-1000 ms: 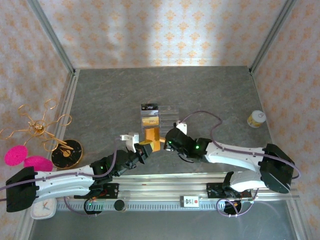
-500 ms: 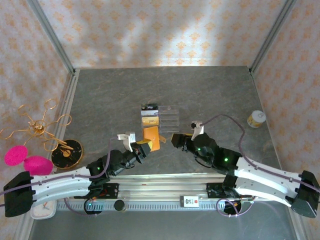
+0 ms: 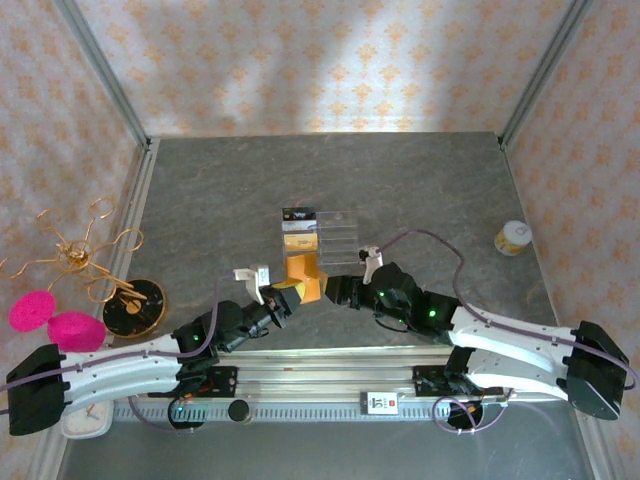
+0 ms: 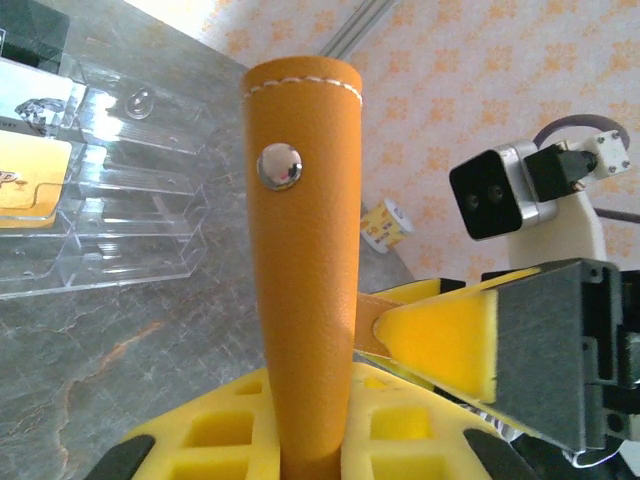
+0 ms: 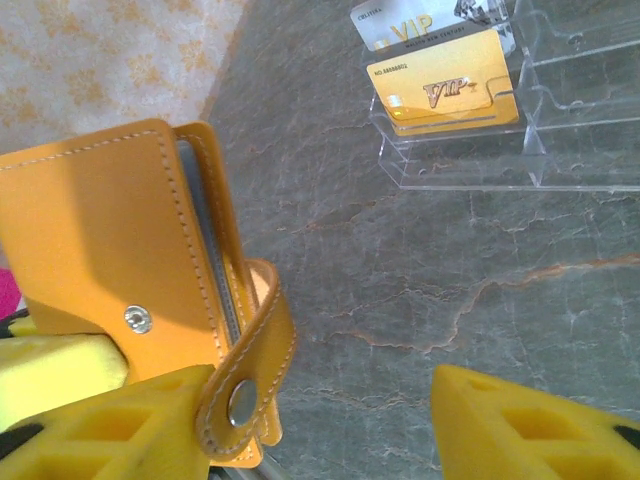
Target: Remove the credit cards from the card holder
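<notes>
L side first: left gripper (image 3: 289, 294) is clamped on the lower end of the card holder (image 3: 304, 272), holding it up off the tabletop (image 3: 420, 190). In the left wrist view the orange leather rises straight out from betw. its yellow pads.

Long axis runs away from the arms, twd the clear stand (image 3: 322, 232) just behind. The edge w/ the grey-blue sleeves (image 5: 212, 250) and the loose tab (image 5: 245, 390) faces right.

That's the key relation. The right gripper (image 3: 337, 290) sits just beside that edge and is the free one. Its pads are spread, w/ bare tabletop betw. them. The holder lies to its left in the right wrist view, and the tab drapes over the near pad. Nothing pinched.

Can't tell if any credit cards are in the sleeves.

A gold card (image 5: 440, 85) and a silver card (image 5: 400, 25) stand in the stand.

Vs 1 s ago: the right arm was on the holder, swung out right half a sec ago, and is now back in close. Left grip and holder have barely shifted.
</notes>
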